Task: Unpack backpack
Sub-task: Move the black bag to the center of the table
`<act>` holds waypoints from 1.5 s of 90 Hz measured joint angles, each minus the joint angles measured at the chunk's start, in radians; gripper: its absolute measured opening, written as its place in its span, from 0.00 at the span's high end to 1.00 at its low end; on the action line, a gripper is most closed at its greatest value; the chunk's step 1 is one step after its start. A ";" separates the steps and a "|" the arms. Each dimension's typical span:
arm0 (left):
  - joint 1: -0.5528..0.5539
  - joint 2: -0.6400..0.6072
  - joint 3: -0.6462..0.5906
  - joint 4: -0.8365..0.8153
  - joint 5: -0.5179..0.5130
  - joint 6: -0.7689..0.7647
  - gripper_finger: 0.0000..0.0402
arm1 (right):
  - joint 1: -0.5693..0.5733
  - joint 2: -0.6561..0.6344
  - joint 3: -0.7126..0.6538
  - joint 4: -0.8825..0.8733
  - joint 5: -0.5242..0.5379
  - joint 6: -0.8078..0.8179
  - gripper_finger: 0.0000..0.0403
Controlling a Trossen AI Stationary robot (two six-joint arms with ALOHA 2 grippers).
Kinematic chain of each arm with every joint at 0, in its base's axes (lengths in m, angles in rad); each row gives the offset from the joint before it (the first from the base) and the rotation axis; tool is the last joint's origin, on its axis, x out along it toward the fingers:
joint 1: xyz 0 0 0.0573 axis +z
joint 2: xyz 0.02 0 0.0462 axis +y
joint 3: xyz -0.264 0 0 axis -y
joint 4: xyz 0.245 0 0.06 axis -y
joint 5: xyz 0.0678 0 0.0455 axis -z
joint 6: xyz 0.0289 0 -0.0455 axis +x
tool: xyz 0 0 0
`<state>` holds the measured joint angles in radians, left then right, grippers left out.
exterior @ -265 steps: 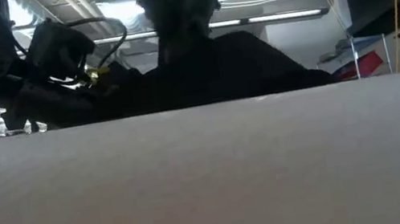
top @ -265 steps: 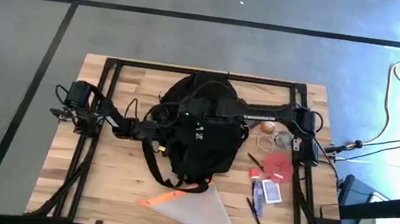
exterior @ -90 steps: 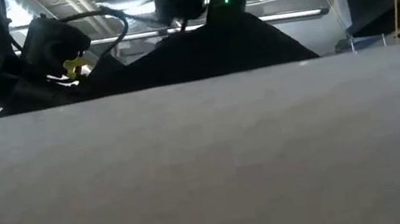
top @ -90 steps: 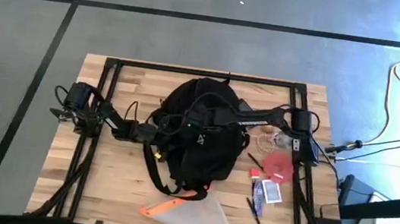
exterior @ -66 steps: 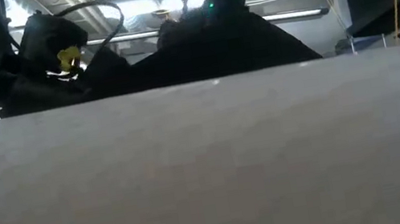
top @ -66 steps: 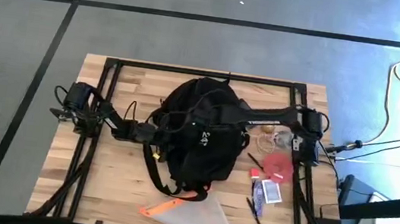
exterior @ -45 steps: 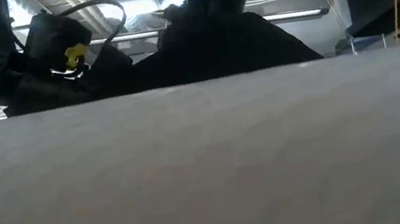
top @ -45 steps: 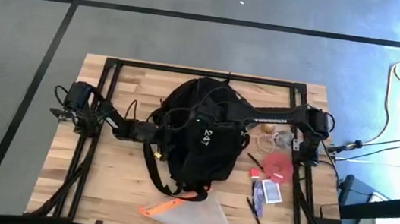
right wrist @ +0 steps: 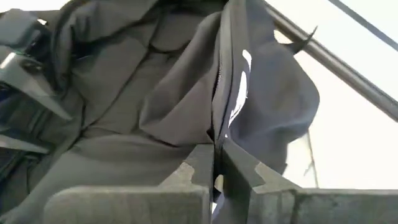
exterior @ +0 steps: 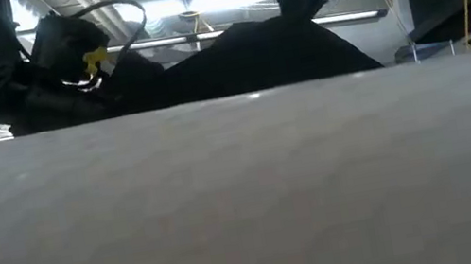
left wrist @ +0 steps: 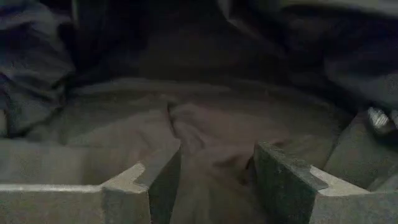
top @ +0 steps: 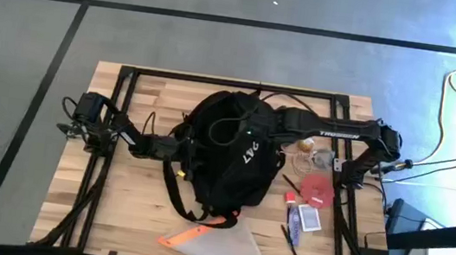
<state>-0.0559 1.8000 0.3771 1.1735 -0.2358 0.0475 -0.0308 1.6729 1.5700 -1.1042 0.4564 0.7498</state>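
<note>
The right gripper (right wrist: 216,171) is pinching the large black fabric backpack (top: 228,158); the left gripper (left wrist: 214,180) is spread open against its left side.

The right arm (top: 332,132) swings away from the middle of the backpack (top: 228,158). Before, its gripper was down on the bag by the white letters. Now the right gripper (top: 255,134) is nearer the bag's right edge, and the arm's far joint has moved out past the table's (top: 130,211) right rail. The gripper is pinched on a thin fold of the backpack's cloth (right wrist: 216,140) and pulls it along. The white letters (top: 250,155) have slid right and now sit tilted. The top of the bag is drawn toward the right side.
</note>
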 joint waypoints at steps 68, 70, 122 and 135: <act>0.029 -0.048 0.402 -0.172 0.081 0.272 0.54 | -0.001 -0.033 0.175 0.229 0.146 -0.302 1.00; 0.036 -0.040 0.407 -0.175 0.081 0.272 0.54 | -0.001 -0.033 0.185 0.233 0.141 -0.311 1.00; 0.309 -0.048 0.414 -0.208 -0.016 0.353 0.54 | -0.102 0.038 0.158 0.407 0.153 -0.703 1.00; 0.388 -0.075 0.414 -0.237 -0.058 0.394 0.54 | -0.103 0.066 0.157 0.456 0.143 -0.764 1.00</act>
<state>0.3325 1.7249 0.7906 0.9363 -0.2936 0.4416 -0.1333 1.7394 1.7267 -0.6486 0.5995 -0.0139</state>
